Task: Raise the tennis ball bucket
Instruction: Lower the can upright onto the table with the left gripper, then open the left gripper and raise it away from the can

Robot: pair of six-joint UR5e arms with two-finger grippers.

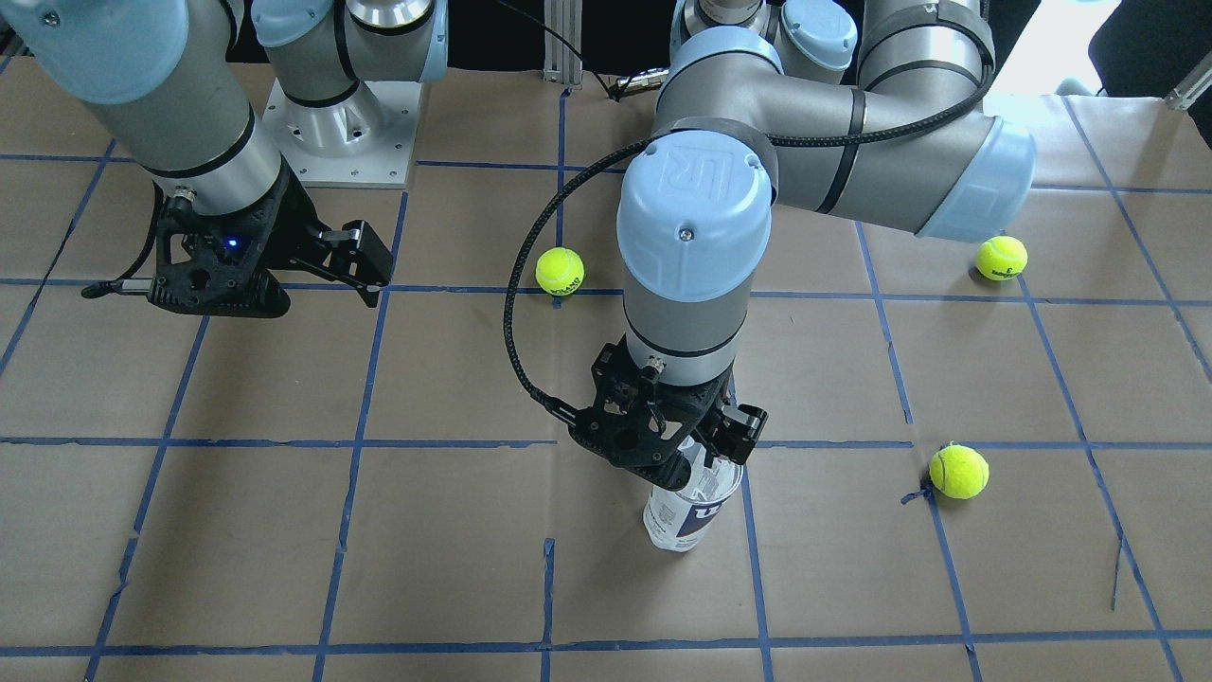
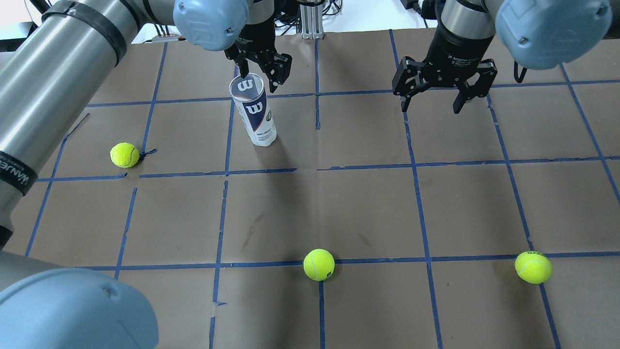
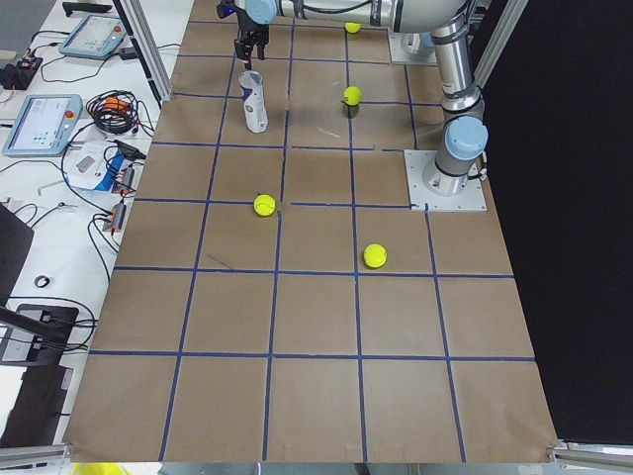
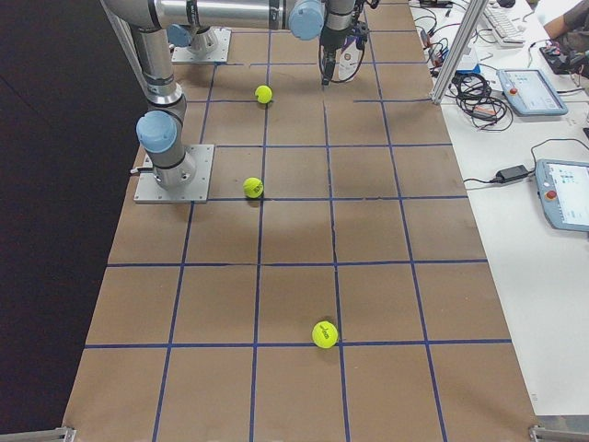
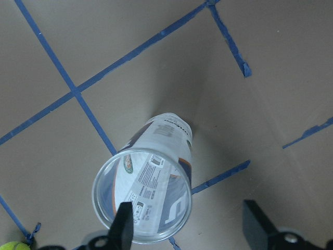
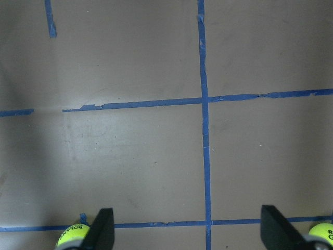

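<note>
The upright tennis ball bucket (image 2: 256, 121) is standing directly beneath the downward-pointing left end effector (image 2: 258, 73), whose half-open, empty fingers (image 5: 123, 229) are straddling its rim; the nearest tennis ball (image 2: 124, 155) is lying well apart. The right end effector (image 2: 431, 104) is hanging open, empty.

- Clear, glossy plastic with printed label: tennis ball bucket (image 2: 256, 116), just under the matt black fingers (image 5: 123, 229) of the left gripper (image 5: 187, 213).
- Matt brown paper crossed by blue tape (image 6: 205, 156): table (image 2: 368, 208).
- Fuzzy felt: tennis balls (image 2: 318, 264).

We look down from behind and opposite, along from both ends, wrists close above, all sharing the table (image 2: 368, 208).
</note>
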